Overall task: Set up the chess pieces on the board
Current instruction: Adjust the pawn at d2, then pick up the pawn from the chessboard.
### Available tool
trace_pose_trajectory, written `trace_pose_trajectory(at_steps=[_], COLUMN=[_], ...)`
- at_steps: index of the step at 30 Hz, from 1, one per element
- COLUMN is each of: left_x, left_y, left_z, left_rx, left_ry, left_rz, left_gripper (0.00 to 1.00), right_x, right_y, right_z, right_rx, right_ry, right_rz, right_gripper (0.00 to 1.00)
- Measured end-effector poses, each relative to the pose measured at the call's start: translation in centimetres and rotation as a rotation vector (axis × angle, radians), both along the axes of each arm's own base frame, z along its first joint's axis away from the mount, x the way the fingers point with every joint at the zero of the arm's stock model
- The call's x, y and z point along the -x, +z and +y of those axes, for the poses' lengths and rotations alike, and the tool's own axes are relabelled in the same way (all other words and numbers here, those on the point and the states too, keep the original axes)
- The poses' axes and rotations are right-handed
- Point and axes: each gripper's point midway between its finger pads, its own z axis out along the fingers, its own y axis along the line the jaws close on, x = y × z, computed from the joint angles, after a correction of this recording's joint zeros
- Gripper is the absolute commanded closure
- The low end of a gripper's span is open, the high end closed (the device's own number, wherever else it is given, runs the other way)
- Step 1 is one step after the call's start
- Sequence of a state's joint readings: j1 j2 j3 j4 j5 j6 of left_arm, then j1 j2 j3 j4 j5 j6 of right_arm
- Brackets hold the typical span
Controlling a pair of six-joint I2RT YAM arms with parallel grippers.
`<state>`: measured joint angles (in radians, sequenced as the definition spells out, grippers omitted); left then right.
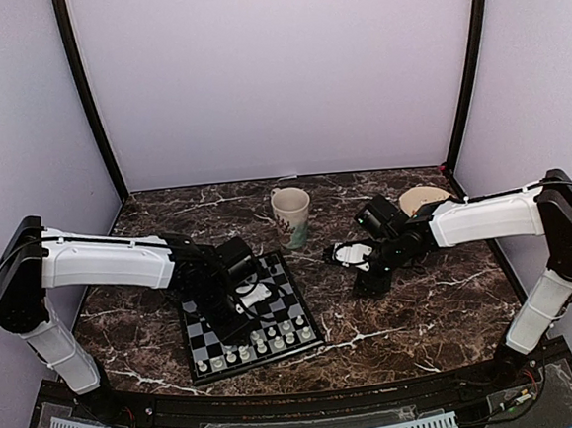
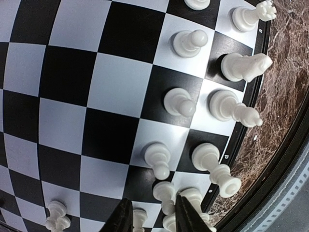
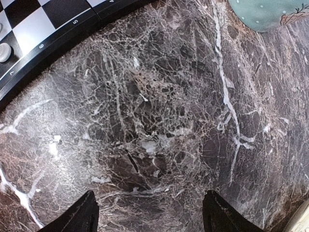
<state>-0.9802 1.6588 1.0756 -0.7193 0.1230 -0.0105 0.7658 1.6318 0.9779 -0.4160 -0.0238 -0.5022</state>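
The board point(image 1: 204, 331) lies in front of the left arm, and white chess pieces point(image 1: 262, 345) stand in two rows along its near edge. My left gripper point(image 1: 233, 317) hangs low over that edge. In the left wrist view the gripper point(image 2: 152, 200) is open; its dark fingers point(image 2: 120, 217) flank a small white pawn point(image 2: 139, 218) that stands free on the board point(image 2: 116, 82). A knight point(image 2: 244, 65) and a bishop point(image 2: 231, 107) stand in the outer row. My right gripper point(image 1: 369, 285) is open over bare marble, nothing between its fingers point(image 3: 82, 215).
A cream mug point(image 1: 291, 217) stands behind the board, its teal base point(image 3: 263, 12) at the top of the right wrist view. A tan round object point(image 1: 424, 200) sits at the back right. A board corner point(image 3: 53, 24) with one white piece point(image 3: 4, 51) shows beside the right gripper.
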Motion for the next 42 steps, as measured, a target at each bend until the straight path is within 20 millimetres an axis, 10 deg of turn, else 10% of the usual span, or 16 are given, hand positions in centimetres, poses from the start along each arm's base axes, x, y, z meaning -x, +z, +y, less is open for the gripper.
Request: trace_pose_trajectory(at_steps=[25,33,42], left_x=[-1.0,-1.8,-5.5], left_y=[0.0,3.7,5.2], left_z=[-0.4,-0.4,4.4], left_rx=[-0.014,0.052,-0.002], left_ry=[-0.013,0.034,0.339], left_rz=[-0.038,-0.12,-0.199], left_gripper=[0.68,0.66,0.69], right_x=[0.0,0.1,0.3], right_y=[-0.1,-0.4,-0.5], right_z=[0.0,0.2,0.4], right_rx=[0.006,0.012,0.016], right_ry=[0.002,0.008,0.018], right_rz=[0.0,0.006,0.007], right_gripper=[0.26,0.26,0.26])
